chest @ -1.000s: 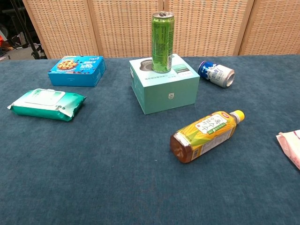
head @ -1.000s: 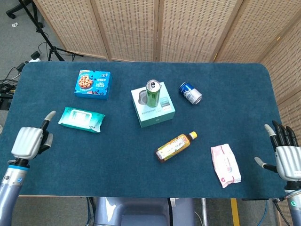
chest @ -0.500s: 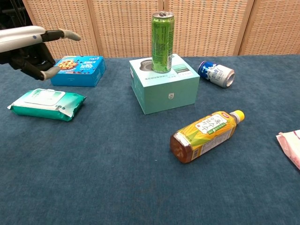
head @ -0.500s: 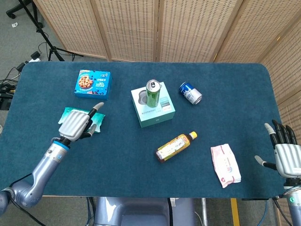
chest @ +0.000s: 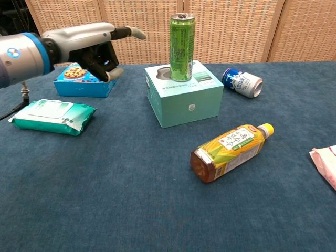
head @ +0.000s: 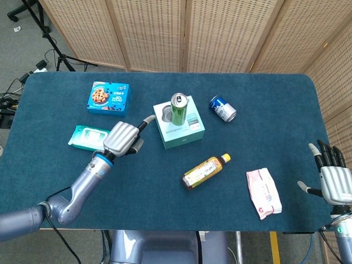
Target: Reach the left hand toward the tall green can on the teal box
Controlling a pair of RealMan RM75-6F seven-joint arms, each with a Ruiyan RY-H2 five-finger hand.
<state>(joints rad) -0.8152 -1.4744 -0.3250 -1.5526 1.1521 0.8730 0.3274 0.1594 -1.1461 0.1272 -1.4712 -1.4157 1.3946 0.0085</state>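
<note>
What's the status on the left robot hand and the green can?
Left robot hand open, short of the green can. Can upright on the teal box, untouched. Right robot hand open at table edge. Path clear.

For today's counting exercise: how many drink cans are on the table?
2: a green can upright on the teal box, and a blue can lying to its right.

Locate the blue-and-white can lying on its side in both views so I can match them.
Head view: blue-and-white can, upper centre, just right of the teal box.
Chest view: same can, upper right, again right of the box.
Shared landmark: tall green can standing on the box.
</note>
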